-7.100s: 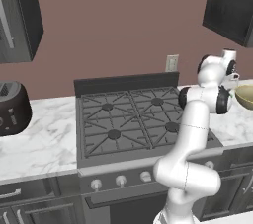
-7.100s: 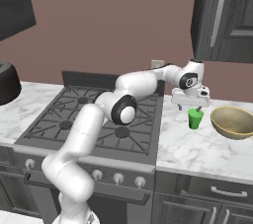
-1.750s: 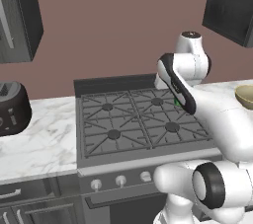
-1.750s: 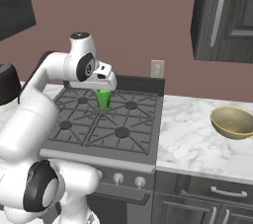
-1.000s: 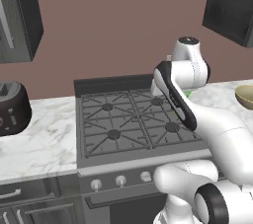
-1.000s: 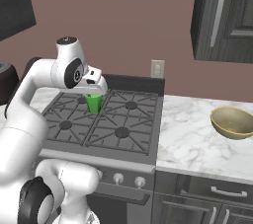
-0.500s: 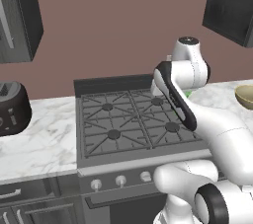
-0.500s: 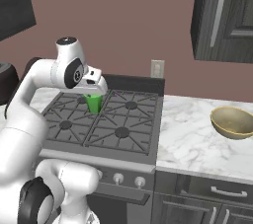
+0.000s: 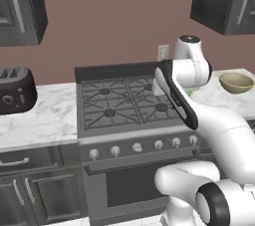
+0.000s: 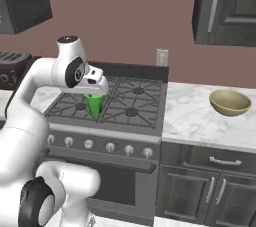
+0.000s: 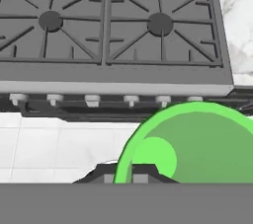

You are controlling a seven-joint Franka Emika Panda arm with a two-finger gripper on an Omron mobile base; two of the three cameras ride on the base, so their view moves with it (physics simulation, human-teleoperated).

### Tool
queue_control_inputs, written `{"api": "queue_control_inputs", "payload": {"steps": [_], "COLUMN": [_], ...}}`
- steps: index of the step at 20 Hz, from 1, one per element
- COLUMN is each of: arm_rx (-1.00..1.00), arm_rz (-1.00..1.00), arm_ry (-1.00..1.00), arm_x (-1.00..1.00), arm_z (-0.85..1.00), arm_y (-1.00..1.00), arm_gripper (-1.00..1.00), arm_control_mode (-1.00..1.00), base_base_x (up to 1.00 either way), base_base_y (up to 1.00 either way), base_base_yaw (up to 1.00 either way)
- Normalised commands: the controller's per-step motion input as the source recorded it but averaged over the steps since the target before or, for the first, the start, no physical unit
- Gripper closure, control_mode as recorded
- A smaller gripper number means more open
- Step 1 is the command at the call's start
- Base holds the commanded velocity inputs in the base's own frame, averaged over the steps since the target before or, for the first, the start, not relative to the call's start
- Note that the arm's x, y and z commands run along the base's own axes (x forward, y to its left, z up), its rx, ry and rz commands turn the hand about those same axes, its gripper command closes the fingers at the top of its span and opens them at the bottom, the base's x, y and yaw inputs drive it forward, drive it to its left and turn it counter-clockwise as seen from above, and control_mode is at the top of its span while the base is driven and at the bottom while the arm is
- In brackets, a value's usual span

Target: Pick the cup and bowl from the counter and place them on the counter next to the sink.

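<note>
Cup (image 10: 95, 104), bright green, hangs pinched in the end effector (image 10: 95, 92), held up in the air over the floor in front of the stove (image 10: 117, 102); from the hand view its open green mouth (image 11: 197, 144) sits in front of the stove's front edge and knobs. The bowl (image 10: 230, 102) rests on the marble tabletop (image 10: 190, 116) to the right of the stove, well apart from the cup.

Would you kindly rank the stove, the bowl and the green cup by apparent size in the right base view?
1. Stove, clearly largest.
2. Bowl.
3. Green cup, partly hidden under the gripper, so bowl versus cup is unsure.
</note>
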Motion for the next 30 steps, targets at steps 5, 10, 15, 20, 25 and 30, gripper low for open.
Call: {"api": "queue_control_inputs", "payload": {"steps": [5,10,15,20,25,30], "arm_rx": [0.0,0.0,0.0,0.0,0.0,0.0], "arm_rz": [0.0,0.0,0.0,0.0,0.0,0.0], "arm_ry": [0.0,0.0,0.0,0.0,0.0,0.0], "arm_x": [0.0,0.0,0.0,0.0,0.0,0.0], "arm_z": [0.0,0.0,0.0,0.0,0.0,0.0], "arm_y": [0.0,0.0,0.0,0.0,0.0,0.0], "arm_gripper": [1.0,1.0,1.0,1.0,1.0,1.0], "arm_control_mode": [1.0,1.0,1.0,1.0,1.0,1.0], "base_base_x": [-0.07,-0.18,-0.09,-0.07,-0.07,-0.09], "base_base_y": [0.14,0.59,0.67,0.72,0.63,0.59], "base_base_yaw": [0.18,0.73,0.86,0.83,0.78,0.74]}}
